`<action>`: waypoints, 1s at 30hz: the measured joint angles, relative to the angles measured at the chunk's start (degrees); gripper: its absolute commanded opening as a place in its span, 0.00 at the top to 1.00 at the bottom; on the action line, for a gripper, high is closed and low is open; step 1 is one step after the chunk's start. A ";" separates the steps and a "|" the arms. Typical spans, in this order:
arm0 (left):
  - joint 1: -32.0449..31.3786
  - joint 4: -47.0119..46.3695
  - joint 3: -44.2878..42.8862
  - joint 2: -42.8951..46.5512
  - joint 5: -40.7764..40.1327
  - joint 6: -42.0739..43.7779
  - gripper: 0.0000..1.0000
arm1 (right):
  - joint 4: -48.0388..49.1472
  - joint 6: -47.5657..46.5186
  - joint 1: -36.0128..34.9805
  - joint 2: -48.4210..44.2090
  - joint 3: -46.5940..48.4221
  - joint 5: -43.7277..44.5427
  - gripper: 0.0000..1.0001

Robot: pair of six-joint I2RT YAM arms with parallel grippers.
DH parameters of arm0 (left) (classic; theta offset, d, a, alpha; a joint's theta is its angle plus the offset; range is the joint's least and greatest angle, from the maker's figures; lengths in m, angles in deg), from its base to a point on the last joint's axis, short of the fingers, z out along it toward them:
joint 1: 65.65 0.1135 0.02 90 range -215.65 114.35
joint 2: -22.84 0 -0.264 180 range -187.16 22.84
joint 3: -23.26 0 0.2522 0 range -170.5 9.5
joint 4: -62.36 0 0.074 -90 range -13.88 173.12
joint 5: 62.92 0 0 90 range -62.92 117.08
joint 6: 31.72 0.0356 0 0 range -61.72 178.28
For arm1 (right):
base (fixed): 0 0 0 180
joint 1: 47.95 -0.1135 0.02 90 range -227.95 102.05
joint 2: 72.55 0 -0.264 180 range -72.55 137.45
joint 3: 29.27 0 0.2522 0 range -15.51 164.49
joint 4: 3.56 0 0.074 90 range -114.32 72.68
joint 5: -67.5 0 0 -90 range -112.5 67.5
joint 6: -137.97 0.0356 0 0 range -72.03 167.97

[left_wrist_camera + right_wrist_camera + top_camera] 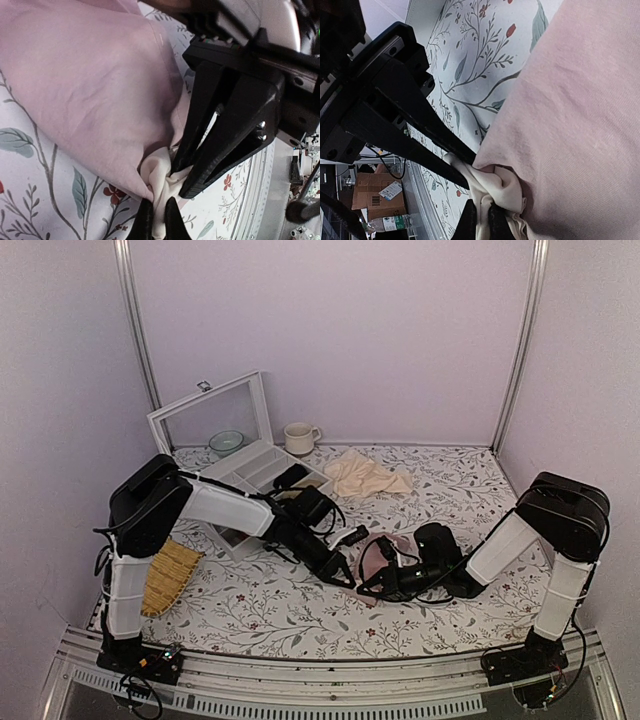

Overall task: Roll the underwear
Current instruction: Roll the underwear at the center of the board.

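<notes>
Underwear (384,546): dusty-pink, lying near the table's (470,490) front edge, a little right of its middle; from above it is largely hidden behind both arms.
Waistband (159,176): only a bunched cream fold shows; the rest is out of sight.
Left pincer (155,215): pressed together, pinching that fold.
Right pincer (481,216): pressed together on the same fold, tips just beside the left's.

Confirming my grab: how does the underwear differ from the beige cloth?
The underwear is dusty pink with a cream band; the beige cloth is plain pale. The left gripper and right gripper pinch the underwear; the cloth lies free farther back. Both are crumpled fabric.
</notes>
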 measured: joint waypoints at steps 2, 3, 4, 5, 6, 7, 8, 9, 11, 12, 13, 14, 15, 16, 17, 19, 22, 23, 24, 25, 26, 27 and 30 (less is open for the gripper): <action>0.00 0.39 -0.31 -0.09 -0.07 -0.02 1.00 | 0.00 0.02 0.00 -0.02 -0.02 0.02 1.00; 0.00 0.55 -0.39 -0.15 -0.04 0.04 1.00 | 0.00 0.02 0.00 -0.04 -0.02 0.04 1.00; 0.00 0.70 -0.48 -0.20 -0.04 0.04 1.00 | -0.02 0.00 0.00 -0.09 -0.02 0.09 0.97; 0.00 0.85 -0.57 -0.20 -0.09 0.04 1.00 | -0.15 -0.02 -0.04 -0.17 -0.02 0.17 0.94; 0.00 0.92 -0.59 -0.20 -0.09 0.02 1.00 | -0.39 -0.09 -0.07 -0.33 -0.02 0.35 0.88; 0.00 1.01 -0.66 -0.20 -0.13 -0.04 1.00 | -0.79 -0.31 -0.13 -0.55 0.02 0.63 0.83; -0.02 1.05 -0.68 -0.20 -0.15 -0.07 1.00 | -1.46 -0.55 -0.26 -0.96 0.09 1.09 0.80; -0.07 1.14 -0.76 -0.20 -0.28 -0.09 1.00 | -2.45 -0.76 -0.44 -1.60 0.17 1.77 0.78; -0.17 1.36 -0.87 -0.22 -0.72 -0.26 1.00 | -4.90 -1.79 -0.74 -3.67 0.26 3.06 0.76; -0.24 1.33 -0.90 -0.26 -0.81 -0.33 1.00 | -6.40 -2.34 -0.83 -4.83 0.26 3.93 0.76; -0.33 1.31 -0.92 -0.31 -0.92 -0.42 1.00 | -7.67 -2.67 -0.92 -5.84 0.26 4.70 0.75; -0.44 1.20 -1.01 -0.42 -0.96 -0.50 1.00 | -9.64 -3.17 -0.96 -7.21 0.26 5.66 0.75; -0.52 1.11 -1.07 -0.52 -1.01 -0.63 1.00 | -11.74 -3.61 -1.03 -8.70 0.26 6.73 0.74; -0.59 1.09 -1.09 -0.57 -1.03 -0.81 1.00 | -13.92 -4.13 -1.05 -10.14 0.26 7.91 0.74; -0.59 1.09 -1.09 -0.57 -1.07 -0.98 1.00 | -15.58 -4.52 -1.05 -11.32 0.24 8.94 0.74; -0.59 1.11 -1.09 -0.57 -1.18 -1.44 1.00 | -19.58 -5.55 -1.05 -14.21 0.02 11.52 0.73; -0.59 1.49 -1.38 -0.66 -1.33 -2.01 1.00 | -24.90 -7.17 -1.05 -18.69 -1.29 15.67 0.72; -0.59 1.77 -1.60 -0.74 -1.40 -2.16 1.00 | -26.27 -7.58 -1.07 -20.00 -1.70 16.76 0.72; -0.59 2.27 -2.01 -0.94 -1.42 -2.27 1.00 | -27.63 -8.17 -1.18 -21.49 -2.19 18.10 0.72; -0.59 2.60 -2.32 -1.09 -1.42 -2.43 1.00 | -28.46 -8.55 -1.29 -22.45 -2.49 19.02 0.73; -0.59 2.97 -2.62 -1.22 -1.44 -2.58 1.00 | -29.64 -8.92 -1.60 -23.63 -2.78 20.35 0.75; -0.59 3.28 -2.84 -1.33 -1.46 -2.78 1.00 | -30.71 -9.27 -1.95 -24.83 -3.02 21.62 0.80; -0.59 3.89 -3.19 -1.38 -1.64 -3.32 1.00 | -32.59 -9.90 -2.36 -26.40 -3.17 24.00 0.90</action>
